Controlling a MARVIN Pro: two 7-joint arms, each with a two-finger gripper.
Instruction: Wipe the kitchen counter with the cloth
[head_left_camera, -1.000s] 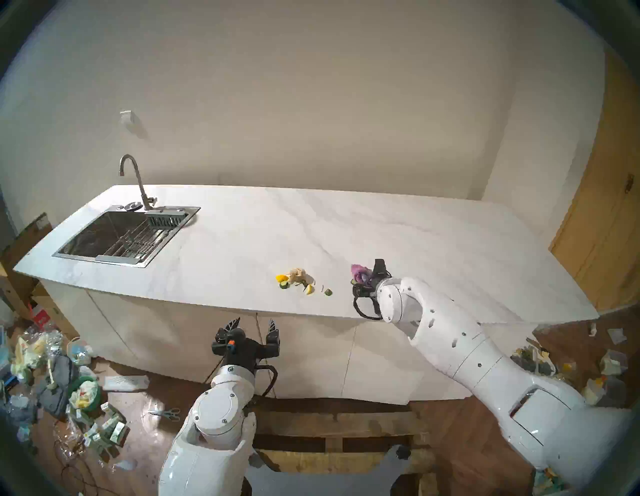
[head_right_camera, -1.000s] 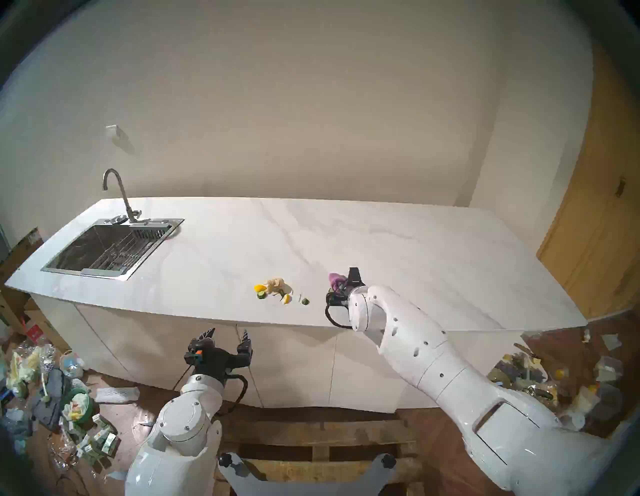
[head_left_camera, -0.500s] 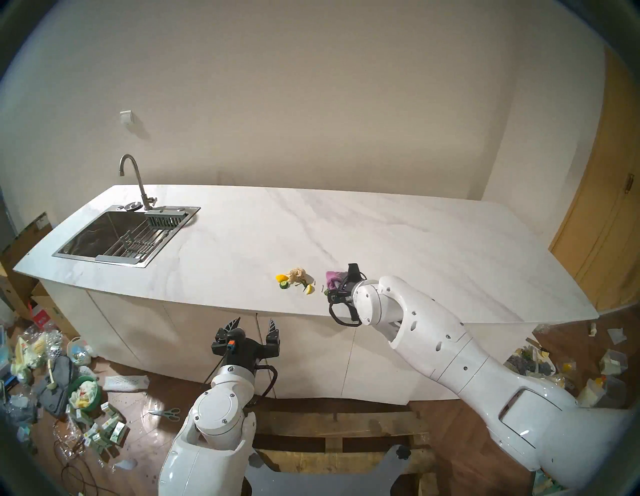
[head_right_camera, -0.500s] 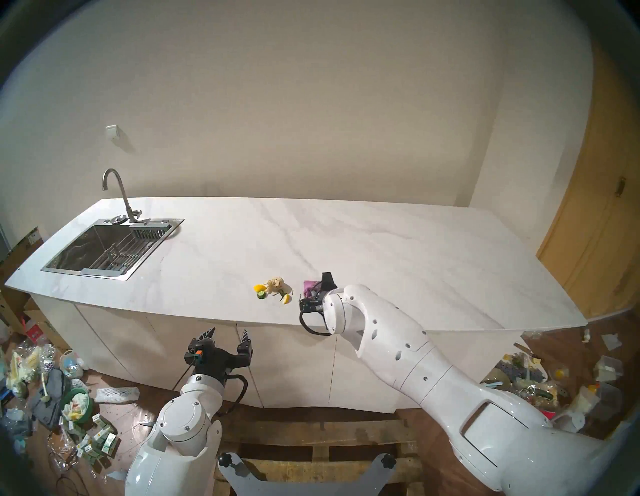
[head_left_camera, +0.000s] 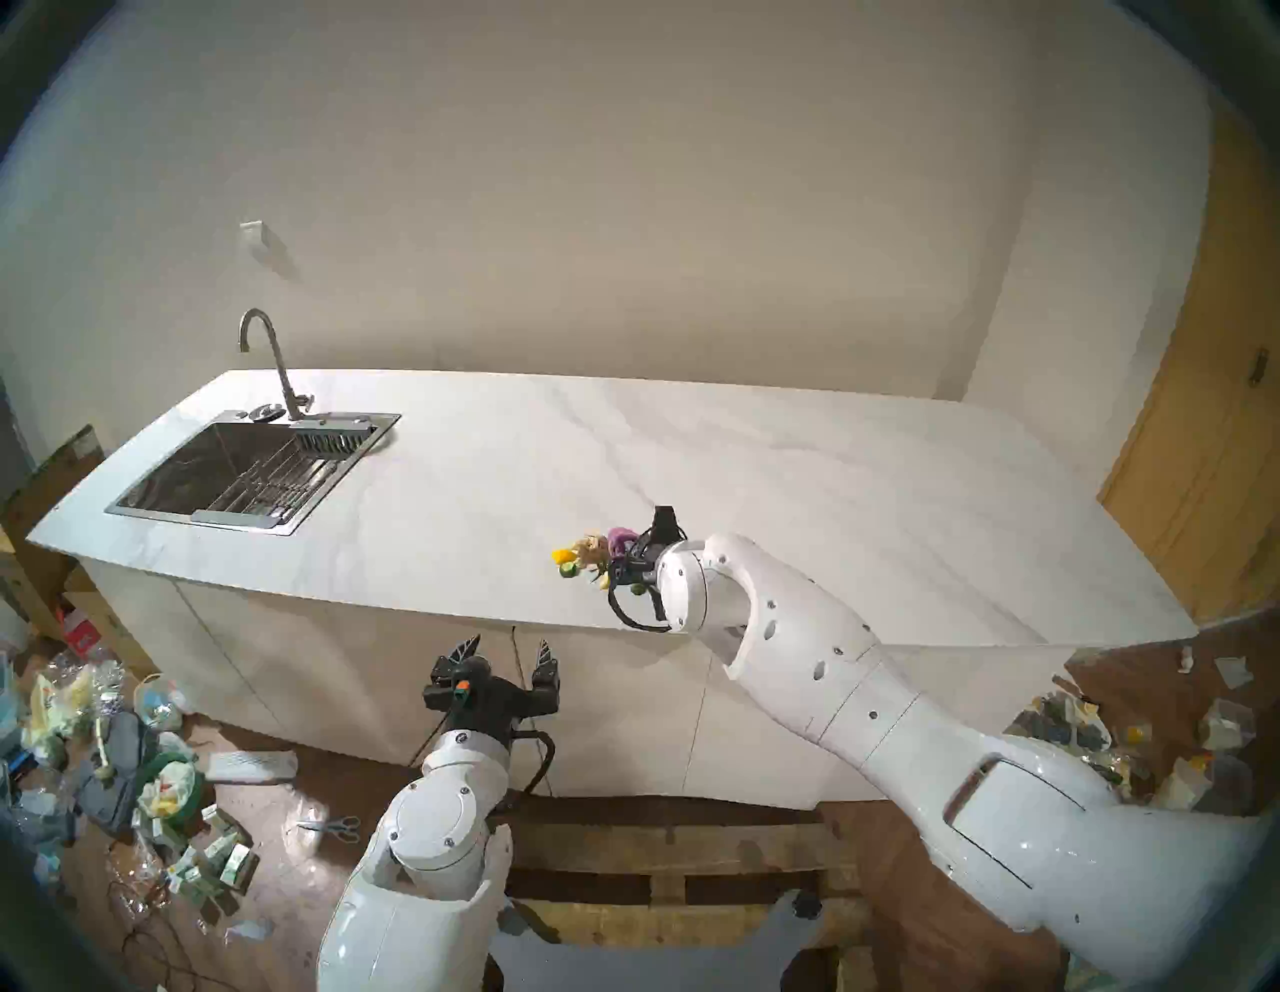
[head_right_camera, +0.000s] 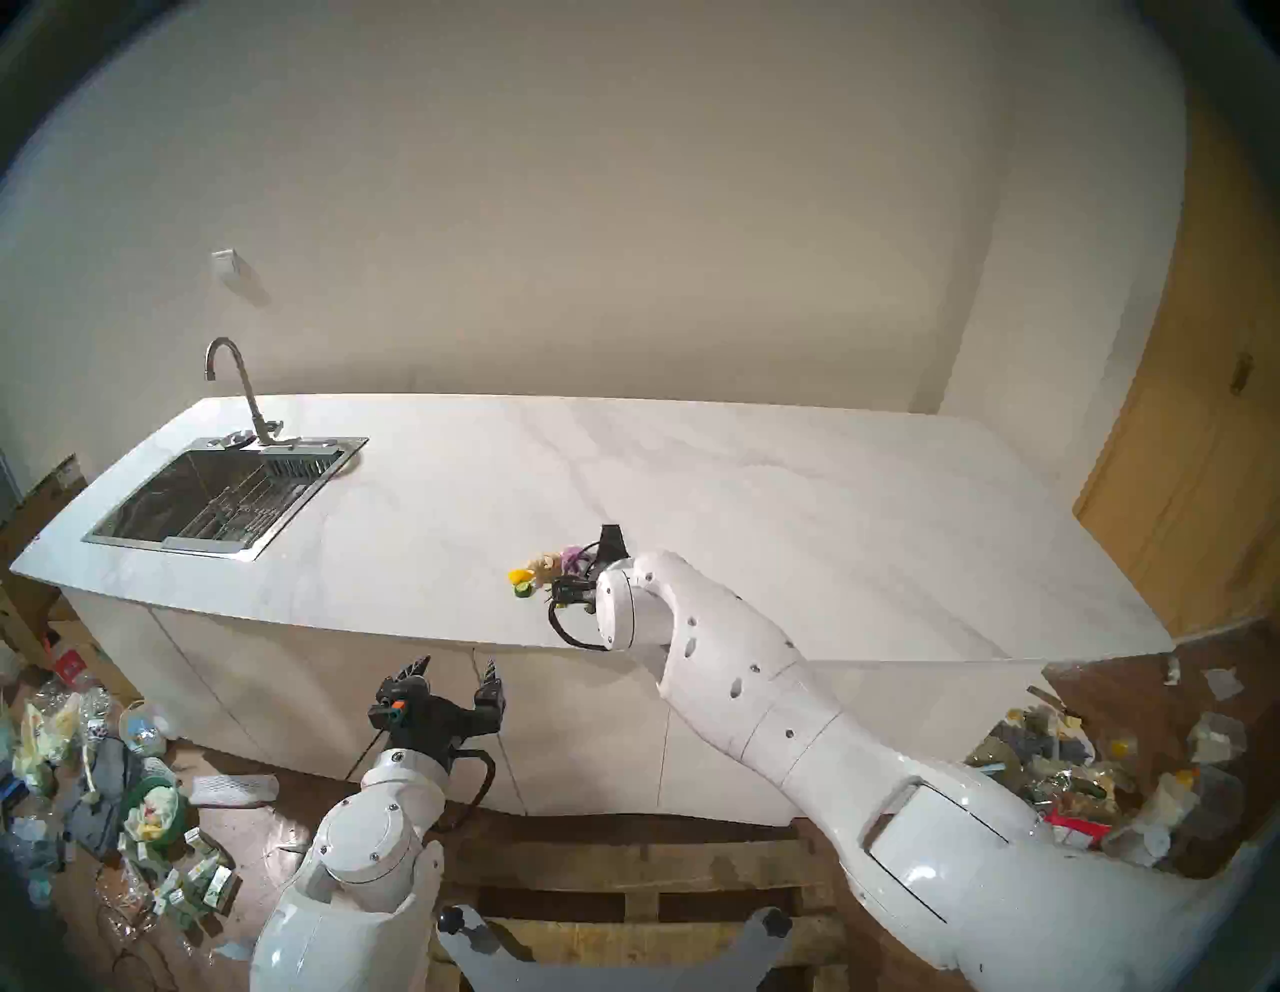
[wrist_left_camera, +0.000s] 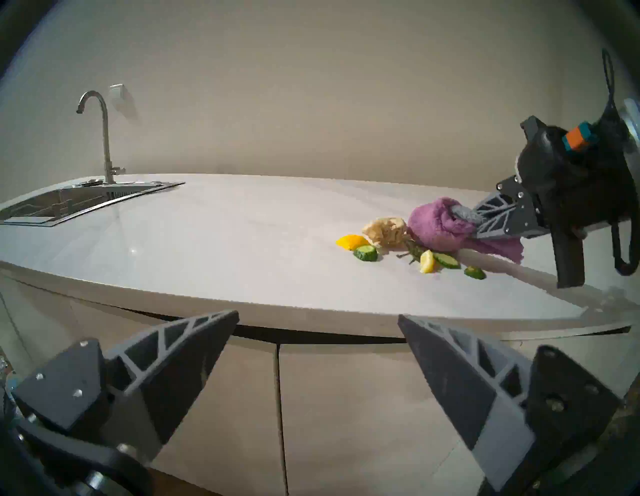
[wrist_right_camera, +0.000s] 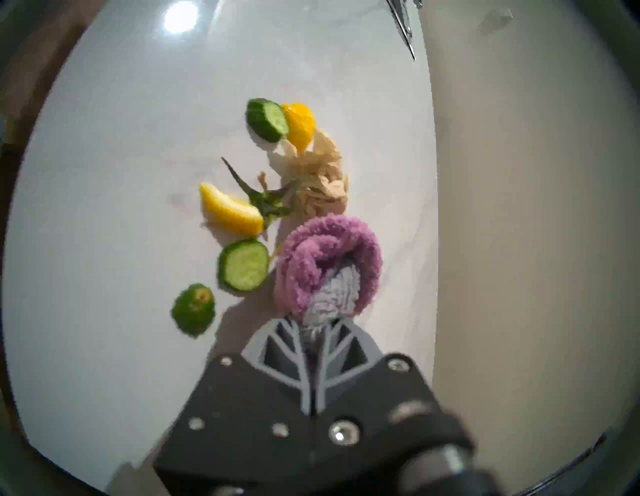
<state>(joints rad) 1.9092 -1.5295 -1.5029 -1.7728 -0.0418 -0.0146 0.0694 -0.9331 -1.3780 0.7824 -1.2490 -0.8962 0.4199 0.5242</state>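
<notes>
The white marble-look kitchen counter (head_left_camera: 762, 471) spans the head views, its steel sink (head_left_camera: 228, 471) at the left end. My right gripper (wrist_right_camera: 313, 327) is shut on the purple fuzzy cloth (wrist_right_camera: 325, 253), which rests on the counter near the front edge (wrist_left_camera: 436, 225) (head_left_camera: 618, 539). The cloth touches a beige paper wad (wrist_right_camera: 315, 183) and sits beside cucumber slices (wrist_right_camera: 244, 265) and a lemon wedge (wrist_right_camera: 230, 209). My left gripper (head_left_camera: 509, 651) hangs open and empty in front of the cabinet fronts, just above counter height.
An orange-yellow fruit piece (wrist_right_camera: 299, 123), another cucumber slice (wrist_right_camera: 266, 119) and a green stem (wrist_right_camera: 263, 197) lie in the scrap pile. A faucet (head_left_camera: 267, 353) stands behind the sink. Trash litters the floor at both sides (head_left_camera: 138, 783). A wooden door (head_left_camera: 1219, 443) is at right.
My right arm has slid left along the counter with the cloth, from well right of the scraps to against them, pushing the nearest cucumber and lemon pieces together. The left arm has not moved.
</notes>
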